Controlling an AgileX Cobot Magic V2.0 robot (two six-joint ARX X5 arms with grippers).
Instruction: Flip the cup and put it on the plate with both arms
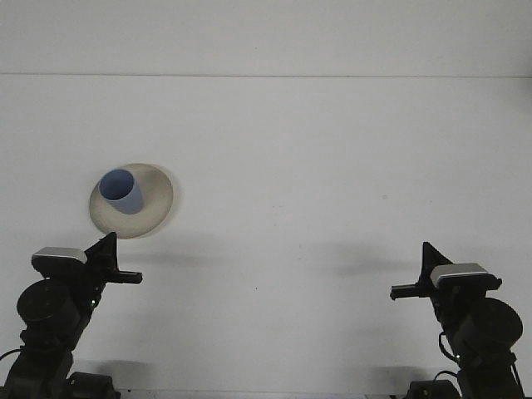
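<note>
A blue cup [122, 191] stands upright with its mouth up on a beige plate [158, 206], on the left side of the white table. My left gripper [113, 259] is raised at the front left, just short of the plate's near rim and apart from it, holding nothing. My right gripper [421, 273] is at the front right, far from the cup and plate, also with nothing in it. Both are seen from behind and side-on.
The white table [316, 183] stretches to a back edge against a white wall [266, 37]. Only the plate and cup stand on it. The arm bases fill the two bottom corners.
</note>
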